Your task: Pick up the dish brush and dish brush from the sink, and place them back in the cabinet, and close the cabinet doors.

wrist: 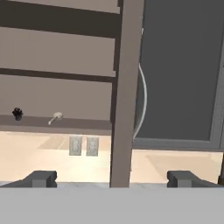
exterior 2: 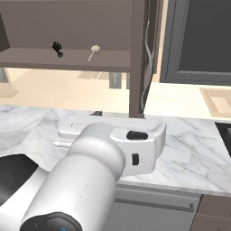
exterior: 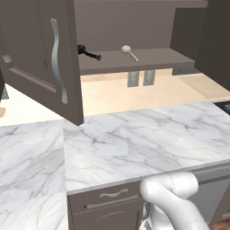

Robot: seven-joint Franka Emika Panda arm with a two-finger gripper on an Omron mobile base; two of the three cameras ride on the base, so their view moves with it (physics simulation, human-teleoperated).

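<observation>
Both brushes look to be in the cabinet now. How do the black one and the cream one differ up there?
The black brush is dark with a bristly head; the cream brush is pale with a smooth round head and a thin handle. In the left base view the black brush lies further left, nearer the open left door, and the cream brush sits mid-shelf. Both rest apart on the cabinet's bottom shelf, with the doors still open.

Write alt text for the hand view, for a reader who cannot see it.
An open wall cabinet holds a black dish brush and a cream dish brush side by side, apart, on its bottom shelf. The right door stands edge-on at centre with its wavy silver handle, and the gripper is open below.
</observation>
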